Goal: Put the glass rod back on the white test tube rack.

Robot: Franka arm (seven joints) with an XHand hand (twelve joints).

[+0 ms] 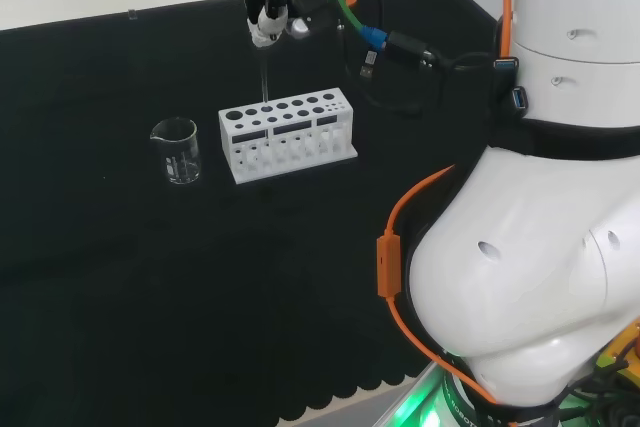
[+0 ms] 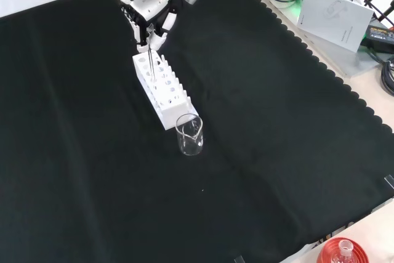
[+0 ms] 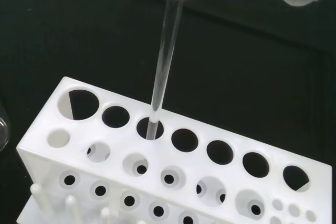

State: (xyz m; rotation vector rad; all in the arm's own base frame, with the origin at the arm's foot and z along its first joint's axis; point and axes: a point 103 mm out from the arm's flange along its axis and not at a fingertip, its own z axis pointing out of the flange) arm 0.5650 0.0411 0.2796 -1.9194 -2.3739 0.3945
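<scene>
Glass rod (image 3: 164,61) hangs nearly upright from the hand (image 1: 268,7), its lower tip just entering one of the large holes in the top plate of the white rack (image 1: 287,134), as the wrist view shows: the third hole along the back row, counted from the end nearest the beaker (image 1: 177,150). The fingers (image 2: 149,31) are curled and pinch the rod's upper end, holding it straight above the rack. The step in hand looks like the insertion itself: the rod is lined up and has started into the hole but has not yet gone down to the lower plate. The next move would call for a straight descent, keeping the rod upright so it slides through without catching the rim of the hole, and then a release once its tip rests inside the rack. Counted on the black surface (image 2: 258,152): one rod, one rack and one empty beaker, the beaker standing just beside the rack's short end, apart from it. In the head view the beaker is to the left of the rack, and the hand hovers above the rack's far side.
</scene>
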